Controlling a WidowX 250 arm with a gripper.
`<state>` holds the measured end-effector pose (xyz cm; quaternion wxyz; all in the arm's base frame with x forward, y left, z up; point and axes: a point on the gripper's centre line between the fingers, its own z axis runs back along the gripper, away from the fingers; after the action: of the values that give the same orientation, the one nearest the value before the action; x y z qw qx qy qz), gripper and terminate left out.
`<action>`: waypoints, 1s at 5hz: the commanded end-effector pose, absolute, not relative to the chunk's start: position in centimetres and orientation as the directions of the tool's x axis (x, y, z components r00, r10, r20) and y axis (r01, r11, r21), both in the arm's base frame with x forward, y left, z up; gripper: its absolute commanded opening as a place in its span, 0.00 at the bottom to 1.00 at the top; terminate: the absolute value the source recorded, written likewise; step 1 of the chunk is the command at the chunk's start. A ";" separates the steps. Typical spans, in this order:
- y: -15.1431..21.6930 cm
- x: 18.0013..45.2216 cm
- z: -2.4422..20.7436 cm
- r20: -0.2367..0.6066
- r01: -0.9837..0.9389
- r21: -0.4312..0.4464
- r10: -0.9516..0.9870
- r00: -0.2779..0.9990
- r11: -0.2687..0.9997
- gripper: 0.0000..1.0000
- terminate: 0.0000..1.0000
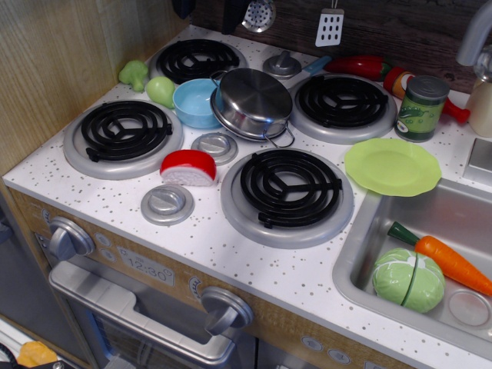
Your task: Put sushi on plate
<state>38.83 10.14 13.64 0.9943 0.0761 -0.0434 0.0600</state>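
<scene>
The sushi [188, 167], a small piece with a domed red top over a white base, sits on the speckled counter between the front left burner [123, 137] and the front right burner [287, 192]. The lime-green plate [393, 166] lies flat and bare at the right, beside the sink's rim, about a burner's width to the right of the sushi. The gripper's black fingertips show at the top edge of this view.
A steel pot [253, 103] and a light blue bowl [195, 102] stand behind the sushi. A green can [421, 108] and a red chili pepper [357, 65] are at the back right. The sink [361, 254] holds a carrot [446, 257] and a cabbage [407, 279].
</scene>
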 end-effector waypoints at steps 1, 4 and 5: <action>10.1 38.8 13.6 0.096 -0.126 0.146 0.113 0.989 0.981 1.00 0.00; 7.0 34.2 12.7 0.150 0.553 0.247 -0.595 0.789 0.796 1.00 0.00; 6.4 33.2 10.8 0.187 0.673 0.227 -0.710 0.679 0.704 1.00 0.00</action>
<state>32.16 5.82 7.56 0.9032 0.0323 -0.1241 -0.4096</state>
